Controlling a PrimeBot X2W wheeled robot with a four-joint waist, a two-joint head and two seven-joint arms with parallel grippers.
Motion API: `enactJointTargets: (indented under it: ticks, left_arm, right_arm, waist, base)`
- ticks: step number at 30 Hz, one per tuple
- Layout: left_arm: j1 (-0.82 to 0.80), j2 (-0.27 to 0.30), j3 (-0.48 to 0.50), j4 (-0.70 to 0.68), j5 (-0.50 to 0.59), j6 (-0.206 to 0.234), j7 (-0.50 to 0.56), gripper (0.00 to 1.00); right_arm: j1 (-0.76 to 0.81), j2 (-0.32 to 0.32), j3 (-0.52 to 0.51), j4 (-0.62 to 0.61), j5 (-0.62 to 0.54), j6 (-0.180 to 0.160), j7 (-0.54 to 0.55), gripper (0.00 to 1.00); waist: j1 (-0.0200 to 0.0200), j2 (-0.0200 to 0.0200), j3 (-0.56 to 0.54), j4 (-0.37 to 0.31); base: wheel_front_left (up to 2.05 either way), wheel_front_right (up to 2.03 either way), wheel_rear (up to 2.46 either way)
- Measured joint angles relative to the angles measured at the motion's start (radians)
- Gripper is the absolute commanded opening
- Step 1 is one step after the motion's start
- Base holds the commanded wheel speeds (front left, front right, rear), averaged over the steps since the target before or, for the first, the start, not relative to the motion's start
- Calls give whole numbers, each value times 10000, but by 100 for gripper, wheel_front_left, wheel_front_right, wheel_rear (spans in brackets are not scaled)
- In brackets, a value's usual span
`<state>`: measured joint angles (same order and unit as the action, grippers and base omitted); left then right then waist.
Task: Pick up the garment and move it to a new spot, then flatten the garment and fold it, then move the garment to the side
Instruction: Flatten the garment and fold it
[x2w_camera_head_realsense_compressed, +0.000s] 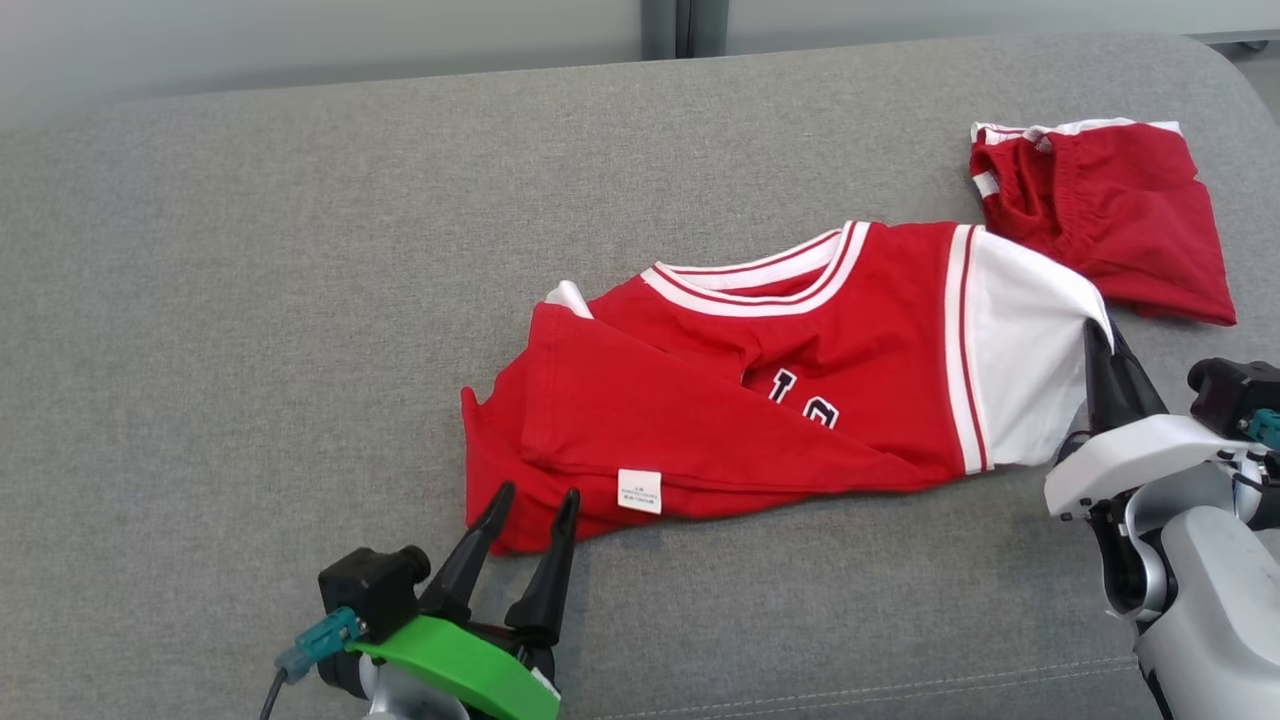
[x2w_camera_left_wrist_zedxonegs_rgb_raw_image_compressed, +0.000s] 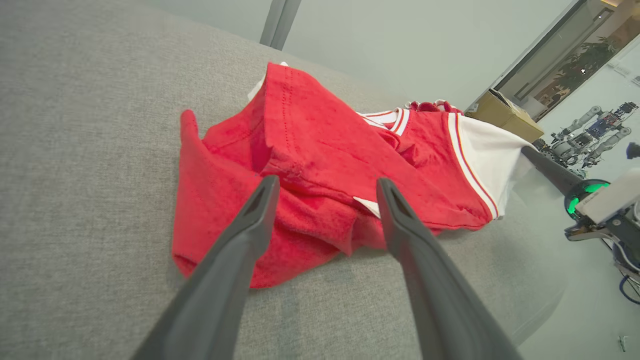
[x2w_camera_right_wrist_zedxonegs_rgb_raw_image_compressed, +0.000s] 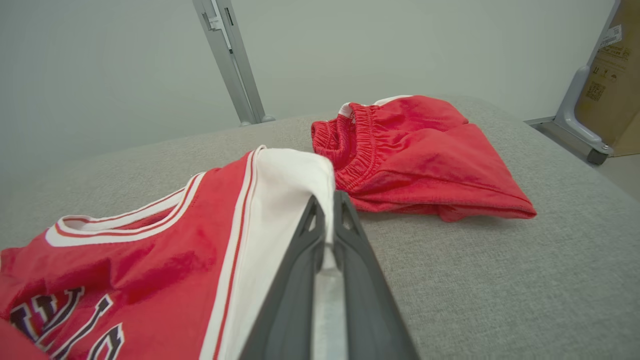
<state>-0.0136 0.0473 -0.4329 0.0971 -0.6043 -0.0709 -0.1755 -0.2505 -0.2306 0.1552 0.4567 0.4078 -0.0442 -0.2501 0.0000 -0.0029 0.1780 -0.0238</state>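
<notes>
The garment (x2w_camera_head_realsense_compressed: 800, 390) is a red jersey with white sleeves and dark lettering, lying crumpled on the grey cushion, its lower part folded up over the chest. My right gripper (x2w_camera_head_realsense_compressed: 1100, 340) is shut on the white sleeve edge (x2w_camera_right_wrist_zedxonegs_rgb_raw_image_compressed: 300, 185) at the jersey's right side. In the right wrist view the white cloth runs between the closed fingers (x2w_camera_right_wrist_zedxonegs_rgb_raw_image_compressed: 350, 240). My left gripper (x2w_camera_head_realsense_compressed: 533, 505) stands open just at the jersey's near left hem, its fingertips over the red cloth (x2w_camera_left_wrist_zedxonegs_rgb_raw_image_compressed: 300, 165) with nothing clamped between them.
A pair of red shorts (x2w_camera_head_realsense_compressed: 1100, 215) with white trim lies folded at the back right, close to the jersey's sleeve. The grey cushion (x2w_camera_head_realsense_compressed: 250, 330) stretches free to the left and front. A cardboard box (x2w_camera_left_wrist_zedxonegs_rgb_raw_image_compressed: 502, 115) and another robot stand beyond the cushion's edge.
</notes>
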Motion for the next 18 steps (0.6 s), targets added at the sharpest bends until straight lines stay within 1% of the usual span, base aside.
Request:
enactJointTargets:
  ticks: [3, 6, 8, 18]
  left_arm:
    - [-130, 6, -117, 180, -174, 4, 81, 100]
    - [-391, 10, -280, 359, -805, 6, 291, 100]
    - [-542, 10, -347, 531, -966, 23, 366, 100]
    - [-1076, 6, -483, 1223, -2021, 337, 518, 100]
  right_arm:
    - [81, 33, 27, -8, 0, 13, 0, 0]
    - [167, 88, 92, -29, -2, 67, 0, 0]
    - [167, 105, 109, -67, -2, 86, 0, 0]
    - [214, 113, 151, -125, -8, 174, 0, 0]
  waist:
    - [0, 0, 20, -7]
    - [0, 0, 40, -21]
    - [0, 0, 53, -39]
    - [0, 0, 84, -192]
  base:
    - [0, 0, 0]
    - [0, 0, 0]
    - [0, 0, 0]
    - [0, 0, 0]
